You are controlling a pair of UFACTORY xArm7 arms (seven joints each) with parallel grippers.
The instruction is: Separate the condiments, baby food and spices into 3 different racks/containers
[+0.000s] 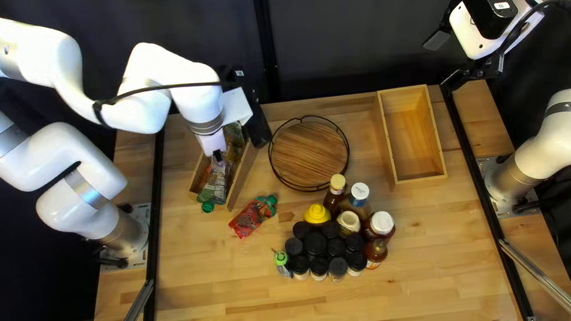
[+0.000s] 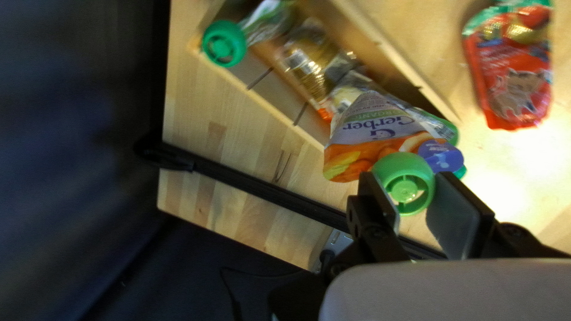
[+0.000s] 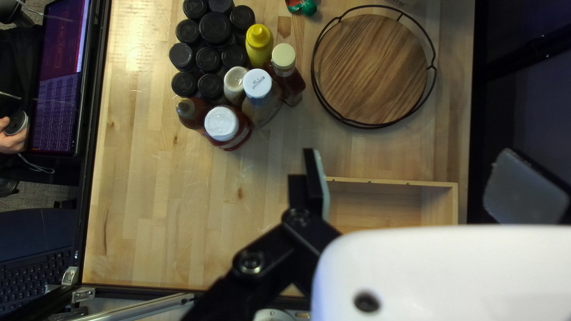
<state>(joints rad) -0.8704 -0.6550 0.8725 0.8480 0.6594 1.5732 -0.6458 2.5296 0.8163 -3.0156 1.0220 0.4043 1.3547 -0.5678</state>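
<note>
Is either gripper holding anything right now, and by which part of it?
The left gripper holds a baby food pouch by its green cap, a finger on each side. The right gripper is open, holding nothing.

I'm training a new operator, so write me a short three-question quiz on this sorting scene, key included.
1. Multiple choice: what is the left gripper shut on?
a) a yellow squeeze bottle
b) a pouch, by its green cap
c) a dark-lidded jar

2. True or false: the right gripper is open.

3. Fill the gap: the loose pouch lying on the table is mostly ____ in colour.

Key: 1 b; 2 true; 3 red.
</note>
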